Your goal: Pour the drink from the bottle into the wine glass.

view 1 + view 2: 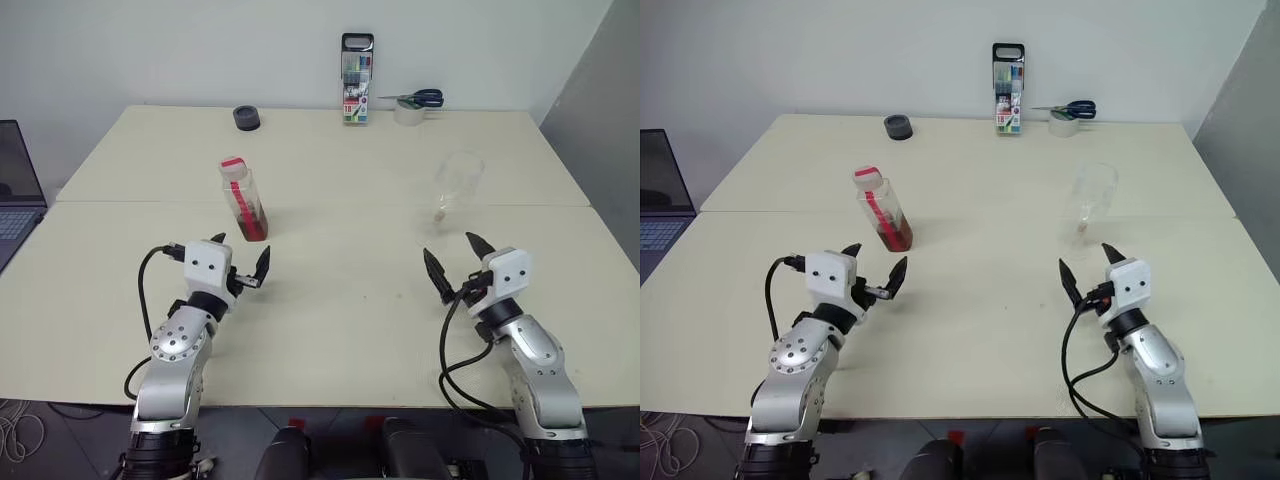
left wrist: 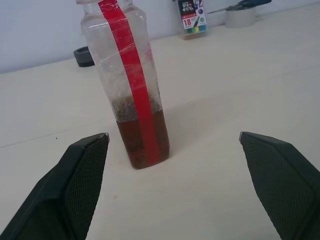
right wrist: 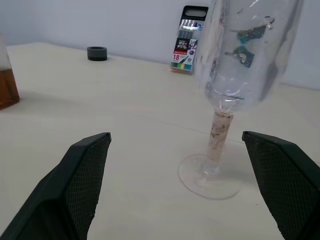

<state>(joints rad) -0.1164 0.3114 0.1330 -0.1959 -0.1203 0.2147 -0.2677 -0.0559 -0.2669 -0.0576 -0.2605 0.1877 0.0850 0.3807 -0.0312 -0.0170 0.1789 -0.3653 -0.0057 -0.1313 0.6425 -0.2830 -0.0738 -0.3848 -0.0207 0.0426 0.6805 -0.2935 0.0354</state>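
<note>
Nearest in, the left gripper point(image 1: 240, 262) hung just above the table point(image 1: 340, 300), its two black fingers spread wide and nothing between them. Over on the other side, the right gripper point(image 1: 452, 258) sat the same way: jaws apart, empty, tips aimed up the table.

Just past the left gripper stood the bottle point(image 1: 243, 199), upright on the table, whitish cap on, a red strip running down its side. From the left wrist view the bottle point(image 2: 131, 85) was framed between the two fingers point(image 2: 80, 175) but clear of both, no contact at all. The drink point(image 2: 142, 137) filled only the bottom part of it, reddish-brown, the upper part clear.

Ahead of the right gripper, the glass point(image 1: 455, 185) stood upright on its round foot, bowl empty. In the right wrist view the glass point(image 3: 235, 65) rose between that gripper's fingers point(image 3: 82, 180), again untouched, its stem speckled.

Bottle and glass were well apart, one on each half of the table, with a seam line running across just behind them.

Farther back, a dark tape roll point(image 1: 246, 118) lay near the far edge. Beside the middle, a marker pack point(image 1: 356, 80) stood against the wall, and right of it scissors point(image 1: 420, 98) rested on a pale tape roll point(image 1: 408, 114). A laptop point(image 1: 18, 190) sat off the table's left side.
</note>
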